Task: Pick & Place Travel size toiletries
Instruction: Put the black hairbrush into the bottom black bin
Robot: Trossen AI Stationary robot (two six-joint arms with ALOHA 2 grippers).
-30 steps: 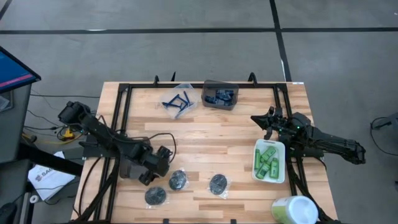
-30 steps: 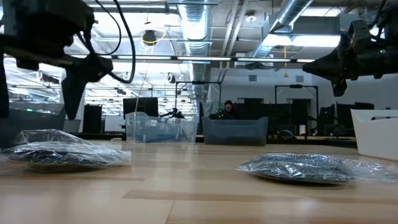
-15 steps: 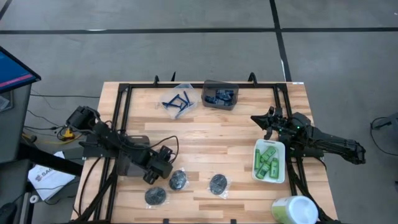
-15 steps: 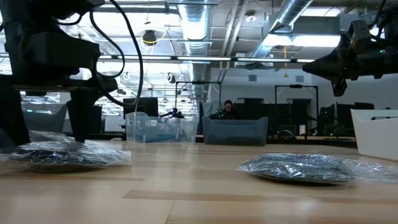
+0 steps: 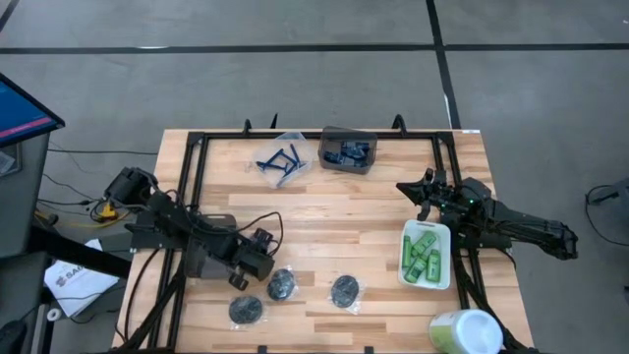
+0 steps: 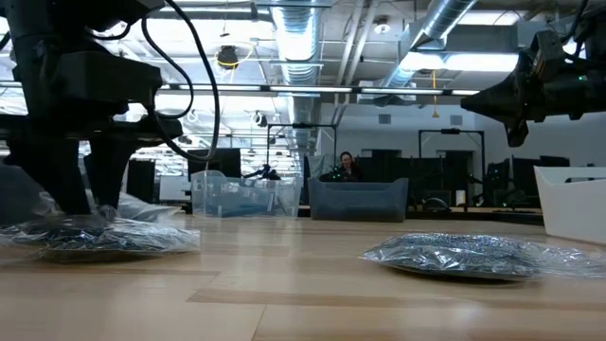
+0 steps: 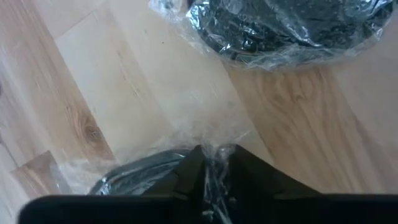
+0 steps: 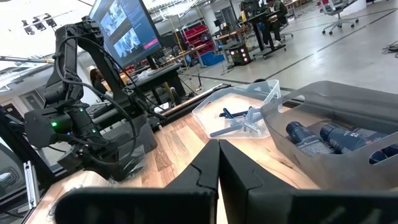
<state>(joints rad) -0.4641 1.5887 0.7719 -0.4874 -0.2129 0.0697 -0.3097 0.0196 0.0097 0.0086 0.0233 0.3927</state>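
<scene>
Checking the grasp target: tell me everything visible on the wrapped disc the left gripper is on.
The wrapped disc is a dark round disc in crinkled clear plastic wrap, lying flat on the wooden table left of its middle, one of four such discs. The left gripper is down on it, its fingers closing on a gathered fold of the wrap. A neighbouring disc lies close by, wraps nearly meeting. The right gripper waits by the white tray.

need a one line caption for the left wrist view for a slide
Left gripper pinching the clear wrap of a dark round disc on the wooden table, a second wrapped disc lying just beyond.
</scene>
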